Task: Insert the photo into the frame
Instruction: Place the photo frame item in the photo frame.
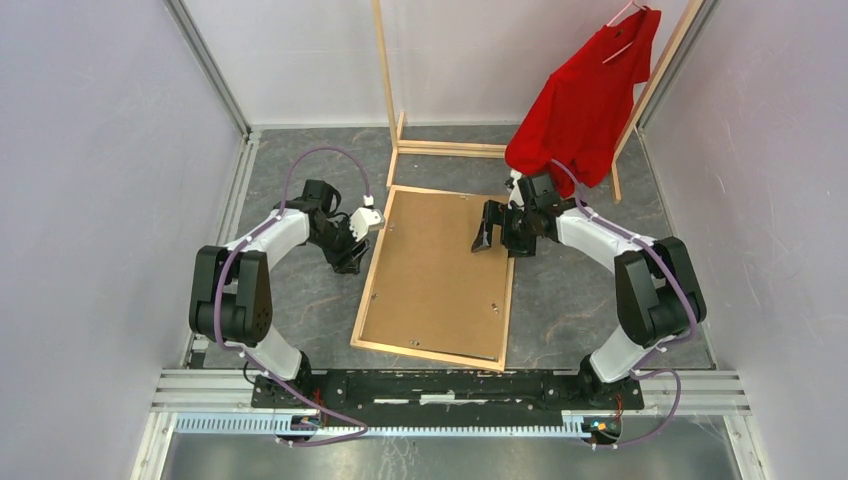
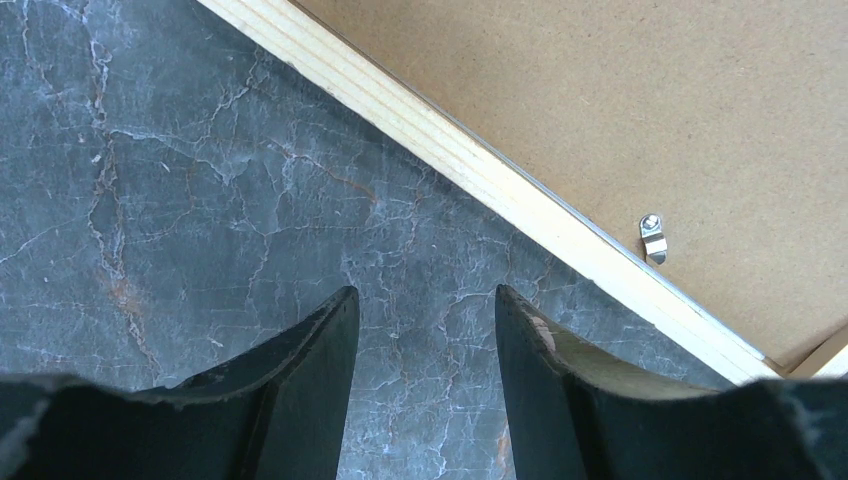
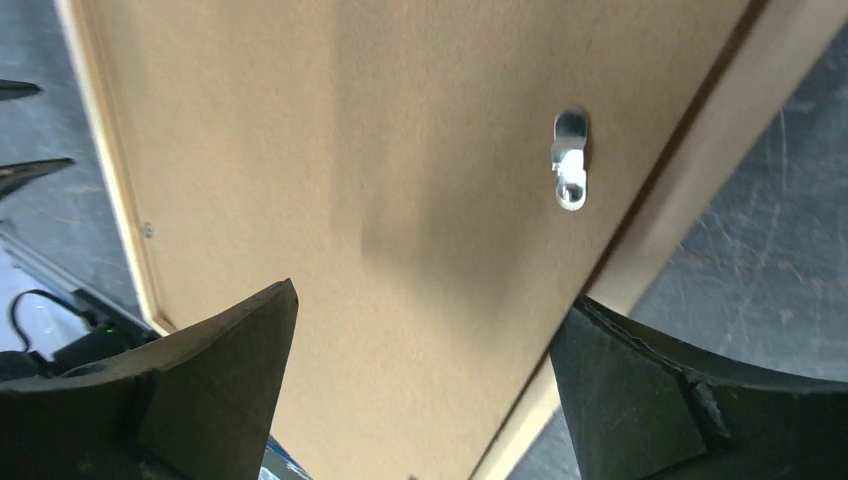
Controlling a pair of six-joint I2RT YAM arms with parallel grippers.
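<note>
I see top view bright, even, diffuse; only faint soft shadows on table (image 1: 560, 290). Left wrist feed sharp: stone veining, frame (image 2: 480, 175) grain crisp. My right wrist feed soft, backing board (image 3: 350, 150) blurry, grey shadow patch across it, glint on metal clip (image 3: 570, 160).

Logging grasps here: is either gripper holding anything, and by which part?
Nothing is held. The left gripper is open over the table beside the frame; the right gripper is open over the backing board.
</note>
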